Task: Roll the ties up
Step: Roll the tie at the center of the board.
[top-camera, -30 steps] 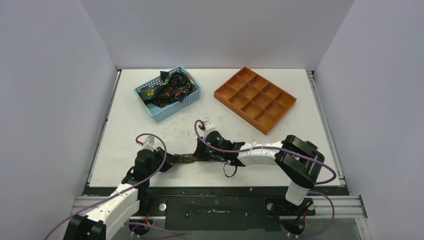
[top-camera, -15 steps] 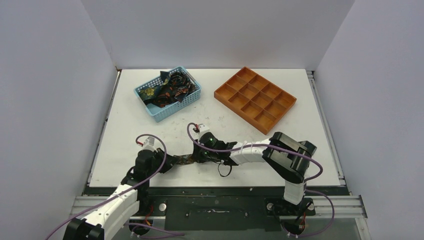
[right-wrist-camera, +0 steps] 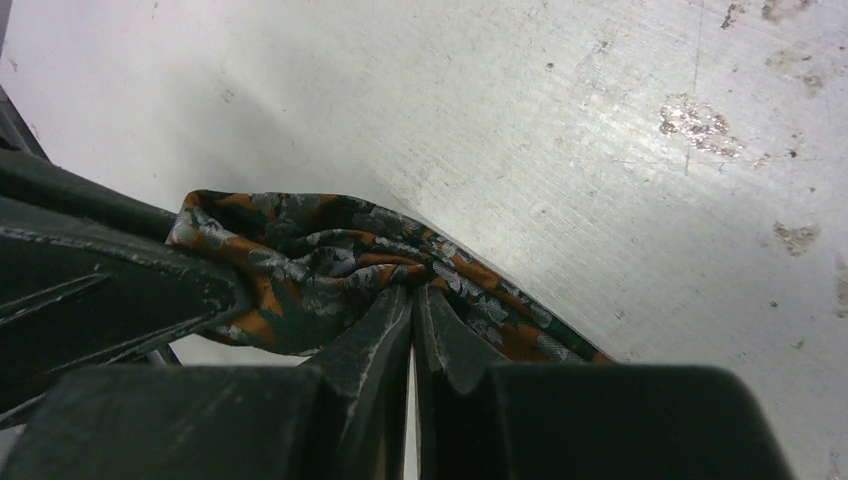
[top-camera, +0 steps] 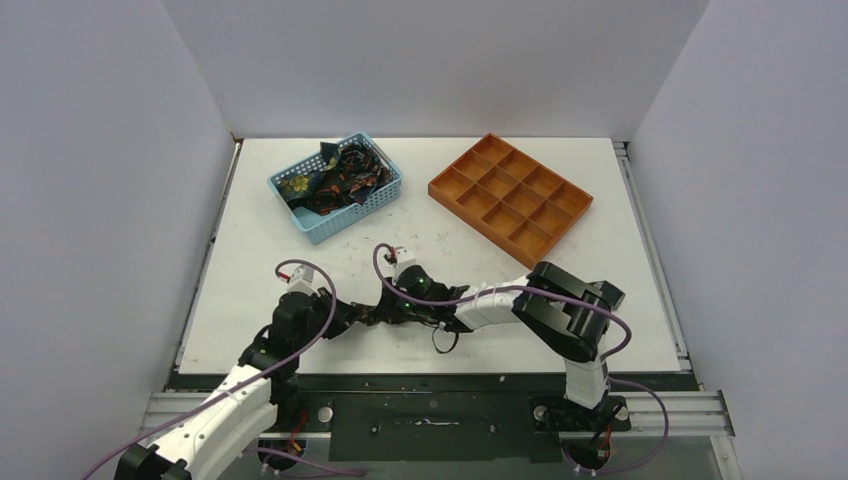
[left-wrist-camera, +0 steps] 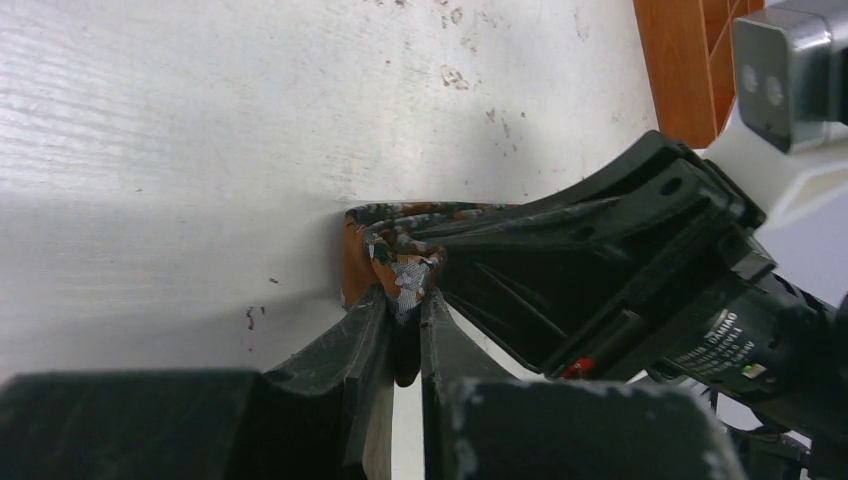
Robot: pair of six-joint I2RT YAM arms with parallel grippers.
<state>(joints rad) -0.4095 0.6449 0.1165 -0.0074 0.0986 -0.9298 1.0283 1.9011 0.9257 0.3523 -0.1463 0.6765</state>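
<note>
Bunching between the two hands near the front of the surface (top-camera: pixel 260 250), the tie (right-wrist-camera: pixel 330 265) shows only a short crumpled stretch; black fingers hide the rest. The left hand (left-wrist-camera: pixel 405 320) pinches one fold and the right hand (right-wrist-camera: pixel 413 300) clamps another, nearly touching. Since a second ago the right hand has slid toward the left, shortening the visible fabric. Other ties (top-camera: pixel 335 175) fill the blue basket (top-camera: pixel 330 232).
</note>
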